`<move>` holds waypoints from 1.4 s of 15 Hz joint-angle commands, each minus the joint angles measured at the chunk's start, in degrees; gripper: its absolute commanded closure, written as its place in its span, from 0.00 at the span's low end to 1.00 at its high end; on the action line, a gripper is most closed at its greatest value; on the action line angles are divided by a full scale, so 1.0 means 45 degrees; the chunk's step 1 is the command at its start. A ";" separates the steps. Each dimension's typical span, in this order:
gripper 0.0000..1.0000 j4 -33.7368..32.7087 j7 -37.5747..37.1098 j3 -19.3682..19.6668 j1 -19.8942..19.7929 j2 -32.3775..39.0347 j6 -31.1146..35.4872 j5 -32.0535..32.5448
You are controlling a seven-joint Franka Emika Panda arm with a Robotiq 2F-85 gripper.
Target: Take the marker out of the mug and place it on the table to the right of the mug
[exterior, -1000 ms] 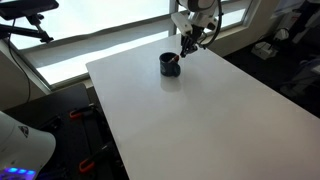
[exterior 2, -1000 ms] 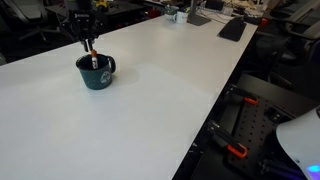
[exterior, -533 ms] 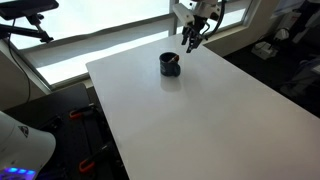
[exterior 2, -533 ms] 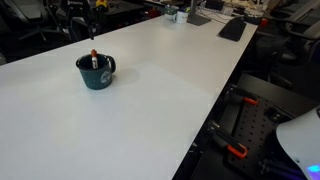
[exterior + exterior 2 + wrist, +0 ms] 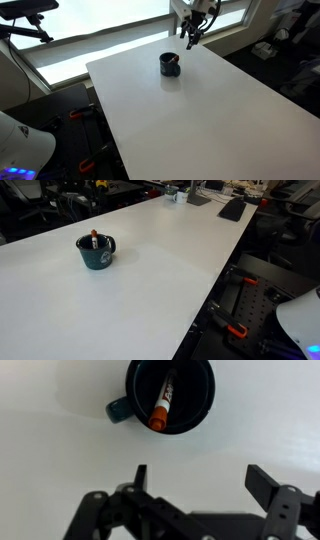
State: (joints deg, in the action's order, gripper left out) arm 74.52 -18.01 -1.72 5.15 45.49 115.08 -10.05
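The dark mug (image 5: 170,64) stands on the white table (image 5: 200,110) near its far end. In an exterior view the mug (image 5: 96,252) shows its handle and the marker (image 5: 95,240) leaning inside with its red end up. From the wrist view the mug (image 5: 170,397) appears from above, with the marker (image 5: 163,405) lying slanted inside it. My gripper (image 5: 202,478) is open, with nothing between its fingers, raised above the table beside the mug. In an exterior view the gripper (image 5: 190,40) hangs above and just past the mug.
A window band runs behind the table's far edge (image 5: 100,40). Keyboards and desk items (image 5: 232,208) lie at the table's far end. A chair and cables (image 5: 245,300) stand beside the table's long edge.
My gripper opened, let go of the marker in the mug, and rose up away from the mug. The marker stays in the mug.
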 commanded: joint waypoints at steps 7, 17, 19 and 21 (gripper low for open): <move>0.00 0.0033 -0.0038 0.0015 0.0039 -0.0408 0.0079 -0.0017; 0.00 0.0636 0.0670 -0.0252 -0.0186 -0.0404 -0.0407 -0.0158; 0.00 0.0439 0.1382 -0.0510 -0.0350 -0.0318 -0.0582 -0.0399; 0.00 0.0204 0.2092 -0.0709 -0.0467 -0.0242 -0.0932 -0.0493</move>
State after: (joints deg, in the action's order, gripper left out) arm 76.64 -12.37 -3.35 4.24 44.53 113.66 -10.92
